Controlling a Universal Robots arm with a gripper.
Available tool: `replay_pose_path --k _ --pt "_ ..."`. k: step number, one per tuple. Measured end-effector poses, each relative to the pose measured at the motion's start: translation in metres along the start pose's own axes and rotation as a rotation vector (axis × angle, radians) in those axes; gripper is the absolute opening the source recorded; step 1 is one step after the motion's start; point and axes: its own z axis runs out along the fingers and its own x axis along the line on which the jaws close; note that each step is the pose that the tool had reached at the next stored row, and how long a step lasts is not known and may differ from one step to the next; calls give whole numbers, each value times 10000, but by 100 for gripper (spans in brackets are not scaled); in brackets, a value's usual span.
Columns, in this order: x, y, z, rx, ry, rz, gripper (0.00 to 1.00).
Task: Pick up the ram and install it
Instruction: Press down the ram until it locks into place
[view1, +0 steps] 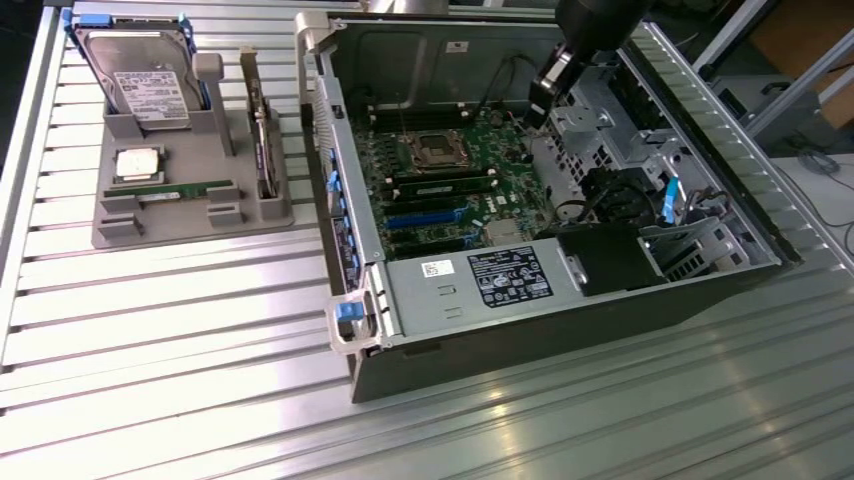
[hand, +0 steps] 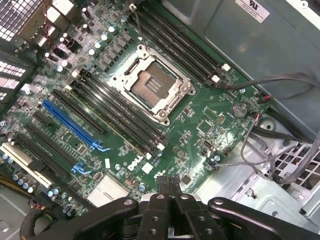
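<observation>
One ram (view1: 176, 192) lies in the exterior view's tray (view1: 120, 235); gripper (hand: 169, 186) jaws pressed together, empty.

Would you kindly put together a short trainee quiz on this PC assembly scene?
1. True or false: the gripper is holding something.
2. The processor socket on the motherboard is: A) empty, B) filled with a silver chip, C) covered by a fan.
3. Fill in: the gripper hangs over the open ___.

Key:
1. False. It is shut on nothing; a ram stick lies on the grey holder.
2. A.
3. computer case.
</observation>
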Motion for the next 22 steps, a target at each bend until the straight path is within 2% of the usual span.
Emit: replay_pose_path --k 13,22 --pt "0 0 9 -5 -51 1698 11" --pt "0 0 12 -7 -79 2682 11"
